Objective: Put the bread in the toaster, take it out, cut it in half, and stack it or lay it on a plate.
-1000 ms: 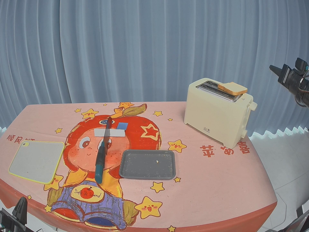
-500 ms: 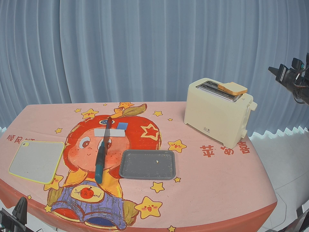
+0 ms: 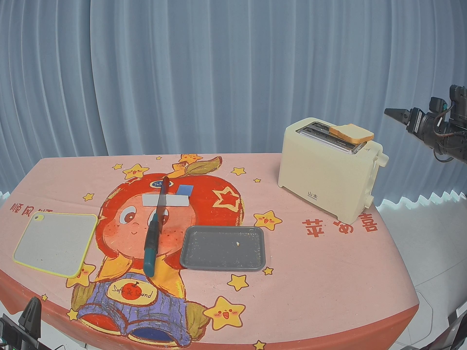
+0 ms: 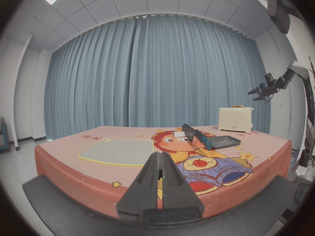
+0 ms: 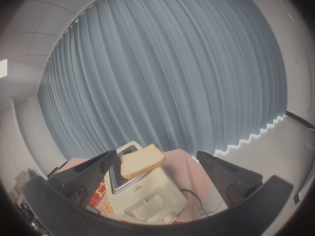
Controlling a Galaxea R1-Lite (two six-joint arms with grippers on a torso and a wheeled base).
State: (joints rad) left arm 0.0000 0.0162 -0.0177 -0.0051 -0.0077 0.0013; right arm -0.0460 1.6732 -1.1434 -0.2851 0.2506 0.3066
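Bread (image 3: pixel 351 133) lies flat atop the toaster (image 3: pixel 326 176), at 2 o'clock from the grey plate (image 3: pixel 209 249) on the bench (image 3: pixel 311 288). The right claw (image 5: pixel 157 153), spread wide, hovers at the bread's 3 o'clock, well apart; the left claw (image 4: pixel 160 158), pinched together, hangs at the bench's 7 o'clock corner.

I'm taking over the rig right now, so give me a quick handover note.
Left tool: shut, empty, low by the table's near edge.
Right tool: open, empty, raised to the right of the toaster.
Bread: lying flat across the toaster's top, not in a slot.
Knife, cutting board and tray sit on the table.
Done: nothing evident. Left: toast, take out, halve, plate.
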